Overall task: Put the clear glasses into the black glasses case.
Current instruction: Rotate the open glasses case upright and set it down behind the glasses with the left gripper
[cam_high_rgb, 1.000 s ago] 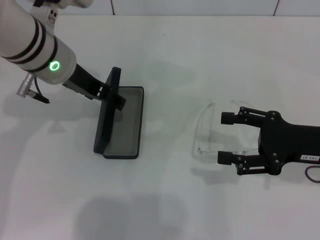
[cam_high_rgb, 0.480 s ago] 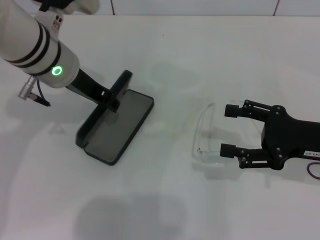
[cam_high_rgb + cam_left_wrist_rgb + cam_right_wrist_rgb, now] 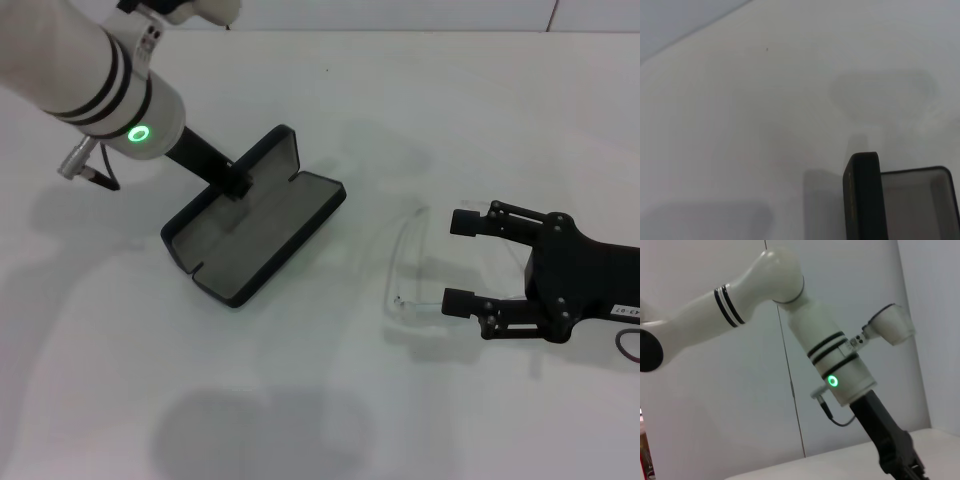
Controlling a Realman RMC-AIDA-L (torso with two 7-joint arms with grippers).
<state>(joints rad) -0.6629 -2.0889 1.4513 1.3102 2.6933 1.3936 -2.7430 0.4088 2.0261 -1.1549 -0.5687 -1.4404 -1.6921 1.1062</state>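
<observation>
The black glasses case (image 3: 270, 235) lies open on the white table, left of centre in the head view, turned on a diagonal with its grey lining up. My left gripper (image 3: 235, 185) is shut on the raised lid; the left wrist view shows the lid's edge (image 3: 863, 195) and part of the lined tray (image 3: 920, 205). The clear glasses (image 3: 400, 265) lie to the right of the case, lens toward it and arms pointing at my right gripper (image 3: 458, 261). That gripper is open well above the table, its fingertips by the ends of the arms, holding nothing.
The white table (image 3: 330, 400) stretches bare in front of and behind both objects. A gap of table separates the case from the glasses. The right wrist view shows only my left arm (image 3: 840, 375) against a wall.
My left gripper has swung the case round by its lid, from lengthwise to diagonal, shifting it right toward the glasses, with the lid now tipped further back. The right gripper drew back slightly.
</observation>
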